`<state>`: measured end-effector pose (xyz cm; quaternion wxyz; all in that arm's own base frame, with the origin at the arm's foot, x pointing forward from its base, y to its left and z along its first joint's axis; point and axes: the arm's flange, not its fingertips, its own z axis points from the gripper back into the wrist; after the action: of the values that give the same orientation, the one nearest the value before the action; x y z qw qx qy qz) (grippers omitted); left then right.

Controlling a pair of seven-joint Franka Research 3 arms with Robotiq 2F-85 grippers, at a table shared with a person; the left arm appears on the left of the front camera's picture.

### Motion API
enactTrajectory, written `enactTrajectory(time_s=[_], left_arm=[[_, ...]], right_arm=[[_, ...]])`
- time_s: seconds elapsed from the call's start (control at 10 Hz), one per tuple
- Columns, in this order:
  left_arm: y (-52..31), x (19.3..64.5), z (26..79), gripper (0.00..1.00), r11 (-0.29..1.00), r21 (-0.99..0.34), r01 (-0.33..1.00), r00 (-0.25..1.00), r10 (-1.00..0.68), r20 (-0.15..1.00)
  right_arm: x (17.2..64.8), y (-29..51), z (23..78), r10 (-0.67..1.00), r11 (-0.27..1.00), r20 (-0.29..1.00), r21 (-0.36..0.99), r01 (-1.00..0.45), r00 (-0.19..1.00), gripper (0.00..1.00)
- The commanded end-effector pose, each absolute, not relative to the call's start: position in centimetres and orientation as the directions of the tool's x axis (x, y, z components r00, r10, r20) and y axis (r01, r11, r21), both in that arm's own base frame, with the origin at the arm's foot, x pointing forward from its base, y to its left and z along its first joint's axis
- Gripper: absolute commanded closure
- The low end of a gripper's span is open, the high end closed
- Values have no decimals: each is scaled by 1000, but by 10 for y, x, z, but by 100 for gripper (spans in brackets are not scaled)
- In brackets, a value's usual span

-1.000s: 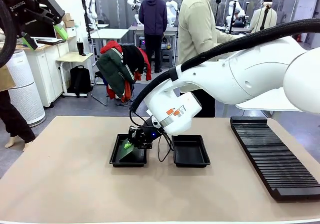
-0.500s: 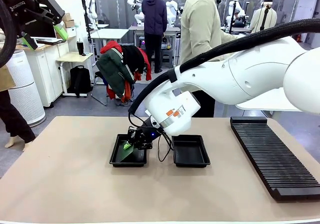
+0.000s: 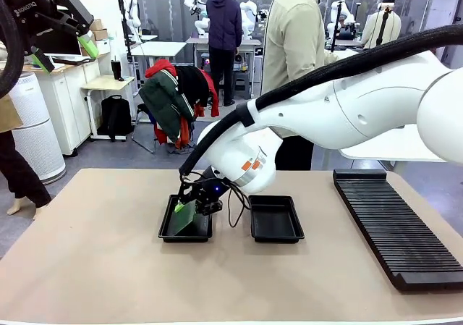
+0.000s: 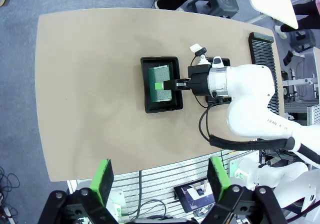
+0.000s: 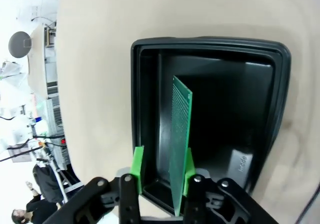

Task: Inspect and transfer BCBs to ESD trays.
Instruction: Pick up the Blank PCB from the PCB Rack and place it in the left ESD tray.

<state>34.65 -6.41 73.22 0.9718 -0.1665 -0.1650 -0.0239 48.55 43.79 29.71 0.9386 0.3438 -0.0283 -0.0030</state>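
Observation:
A green BCB (image 5: 180,134) stands on edge, tilted, inside the left ESD tray (image 5: 240,109). My right gripper (image 5: 161,169) straddles the board's near end; there is a gap between one green pad (image 5: 138,164) and the board, which leans at the other pad. From the front, the right gripper (image 3: 189,208) hovers over the left tray (image 3: 165,231) with the BCB (image 3: 184,218) slanting down into it. The second ESD tray (image 3: 275,220) beside it holds nothing. My left gripper (image 3: 61,46) is raised high at the left, open and holding nothing; its own view looks down on the BCB (image 4: 162,83).
A long black slotted rack (image 3: 394,227) lies along the table's right side. A person in a beige shirt (image 3: 293,43) stands at the far edge, turned sideways. Bare tan table surface (image 3: 94,252) spreads left and front of the trays.
The right gripper's jaws have parted from the board and the wrist has lifted slightly. The board now leans in the left tray. The left arm has not moved.

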Motion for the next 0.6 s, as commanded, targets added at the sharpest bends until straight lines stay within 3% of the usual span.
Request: enactTrajectory(time_s=[0.0,0.1,0.2,0.3,0.4,0.5], left_arm=[[-64,346,731,0,940,-325,102,944,12,330],[-64,346,731,0,940,-325,102,944,12,330],[-64,346,731,0,940,-325,102,944,12,330],[-64,346,731,0,940,-325,102,944,12,330],[-64,346,731,0,940,-325,102,944,12,330],[-64,346,731,0,940,-325,102,944,12,330]], right_arm=[[480,448,317,-39,833,60,554,-1,997,45],[479,453,326,-30,858,70,514,-11,997,47],[478,457,334,-28,885,80,466,-12,996,29],[477,461,343,-32,918,91,397,-7,995,29],[474,464,352,-30,940,98,342,-6,995,9],[470,464,363,-35,957,106,289,3,994,9]])
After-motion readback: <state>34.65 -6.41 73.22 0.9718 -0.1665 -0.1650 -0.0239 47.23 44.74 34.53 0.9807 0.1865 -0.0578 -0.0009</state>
